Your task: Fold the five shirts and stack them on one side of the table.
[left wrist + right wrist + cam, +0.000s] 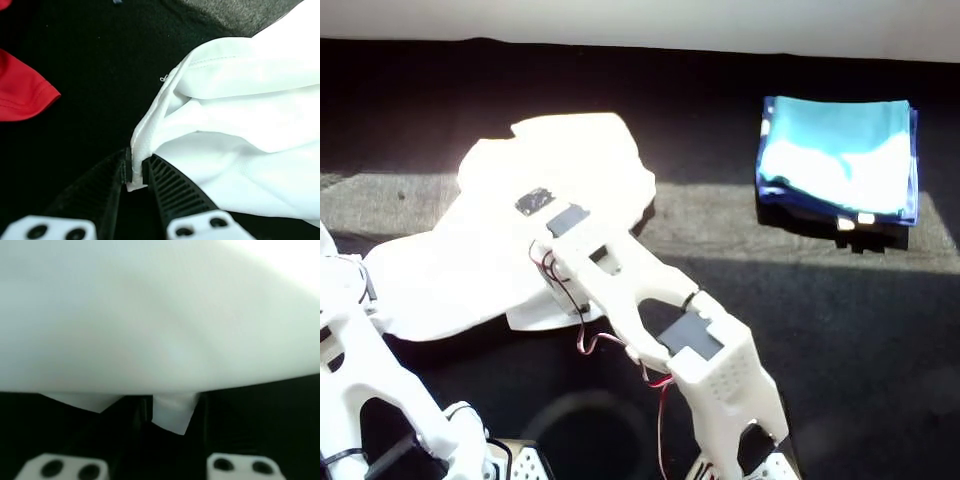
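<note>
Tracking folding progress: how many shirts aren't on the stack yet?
2. The white shirt lies spread on the table, its hem pinched by the left gripper; a red shirt, partly in view, lies near it. Others may be out of frame.

Hard light falls in a band across the dark table (720,235), overexposing the white shirt (570,170).

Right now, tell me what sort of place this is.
Likely a robot lab bench set up for laundry folding: two robot arms over a dark table, a white shirt spread out, and a stack of folded blue shirts.
</note>
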Controlling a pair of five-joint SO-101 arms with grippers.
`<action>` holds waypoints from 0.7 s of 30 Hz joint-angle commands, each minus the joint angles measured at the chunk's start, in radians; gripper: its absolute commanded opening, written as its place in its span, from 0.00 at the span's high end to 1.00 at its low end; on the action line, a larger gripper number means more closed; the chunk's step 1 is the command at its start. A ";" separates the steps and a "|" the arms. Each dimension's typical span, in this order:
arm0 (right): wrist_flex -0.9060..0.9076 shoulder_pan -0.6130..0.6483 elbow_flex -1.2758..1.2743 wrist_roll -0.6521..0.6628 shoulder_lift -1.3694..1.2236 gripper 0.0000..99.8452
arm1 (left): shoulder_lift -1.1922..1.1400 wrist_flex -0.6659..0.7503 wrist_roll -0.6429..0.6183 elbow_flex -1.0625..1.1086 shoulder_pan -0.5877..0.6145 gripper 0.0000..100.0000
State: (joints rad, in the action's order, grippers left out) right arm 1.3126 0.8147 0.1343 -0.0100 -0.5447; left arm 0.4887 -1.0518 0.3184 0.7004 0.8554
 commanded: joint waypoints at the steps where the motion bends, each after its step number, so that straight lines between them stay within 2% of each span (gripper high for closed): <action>1: -0.013 -0.036 -0.001 -0.008 0.033 0.99 | 0.005 0.011 0.008 -0.001 -0.008 0.99; 7: -0.012 -0.231 -0.001 -0.002 0.205 0.99 | 0.005 0.012 0.008 0.082 -0.073 0.99; 15: 0.016 -0.532 -0.004 0.204 0.496 0.99 | 0.005 0.011 0.002 0.160 -0.302 0.99; 18: 0.016 -0.607 0.002 0.229 0.567 0.99 | 0.013 0.009 -0.009 0.105 -0.343 0.99; 21: 0.015 -0.645 -0.001 0.229 0.638 0.99 | 0.010 -0.081 -0.120 -0.007 -0.349 0.99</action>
State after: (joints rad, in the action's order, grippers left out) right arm 1.3234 0.2225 0.1250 0.2094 -0.0153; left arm 0.4887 -1.0671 0.2754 0.8048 0.5194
